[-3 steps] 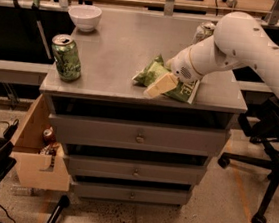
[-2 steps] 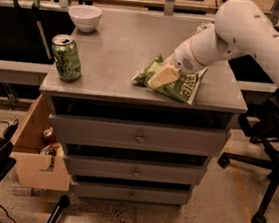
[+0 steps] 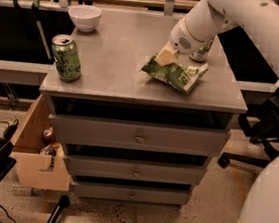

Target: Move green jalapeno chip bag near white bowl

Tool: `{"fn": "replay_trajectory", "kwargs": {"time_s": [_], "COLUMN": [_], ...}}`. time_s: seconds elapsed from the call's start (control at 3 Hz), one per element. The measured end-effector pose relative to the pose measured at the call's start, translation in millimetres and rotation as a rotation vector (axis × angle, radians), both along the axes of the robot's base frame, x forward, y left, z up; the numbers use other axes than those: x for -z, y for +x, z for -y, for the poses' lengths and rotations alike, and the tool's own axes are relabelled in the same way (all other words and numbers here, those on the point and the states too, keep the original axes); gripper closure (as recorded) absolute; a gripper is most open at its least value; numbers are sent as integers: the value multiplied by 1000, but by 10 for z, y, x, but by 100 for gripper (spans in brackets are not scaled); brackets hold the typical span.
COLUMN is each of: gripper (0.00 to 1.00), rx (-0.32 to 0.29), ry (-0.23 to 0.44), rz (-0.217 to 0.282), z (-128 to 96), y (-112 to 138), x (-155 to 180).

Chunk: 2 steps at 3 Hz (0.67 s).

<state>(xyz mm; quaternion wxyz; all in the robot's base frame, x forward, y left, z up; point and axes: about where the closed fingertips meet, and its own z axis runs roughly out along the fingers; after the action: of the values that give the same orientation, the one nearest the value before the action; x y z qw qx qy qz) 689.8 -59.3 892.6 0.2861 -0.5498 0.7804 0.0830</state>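
**One flat, crinkly green jalapeno chip bag (image 3: 181,75) under the robot's hand (image 3: 165,56), the small round white bowl (image 3: 85,16) well apart**

The bag hangs just above the grey metal desk (image 3: 120,56), right of the middle and near the front edge. The hand, at the end of the thick white arm (image 3: 240,19), is down at the bag's upper-left corner and touching it. It is closed on the bag.

The bowl stands upright at the far left corner of the desk. A green aluminium soda can (image 3: 66,57) stands near the front left edge, on the near side of the straight path from bag to bowl. A second can (image 3: 202,51), partly hidden by the arm, sits just beyond the bag.

The step in hand looks like the very start of the carry; the move itself is not yet done. The bag is already pinched and being lifted clear of the surface. After that the hand must travel left and toward the far edge, then set the bag down just beside the bowl. The bag looks limp and slippery, so a corner hold may let it sag or slide free. The bowl looks light enough to be shoved if the bag comes in low.
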Motion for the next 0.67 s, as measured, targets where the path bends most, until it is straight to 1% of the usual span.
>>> {"fn": "replay_trajectory", "kwargs": {"time_s": [0.33, 0.67], "gripper": [100, 100], "rx": [-14, -32], "ry": [-40, -74], "rz": [4, 27], "z": [-55, -146], "y": [60, 160], "x": [-110, -279]}}
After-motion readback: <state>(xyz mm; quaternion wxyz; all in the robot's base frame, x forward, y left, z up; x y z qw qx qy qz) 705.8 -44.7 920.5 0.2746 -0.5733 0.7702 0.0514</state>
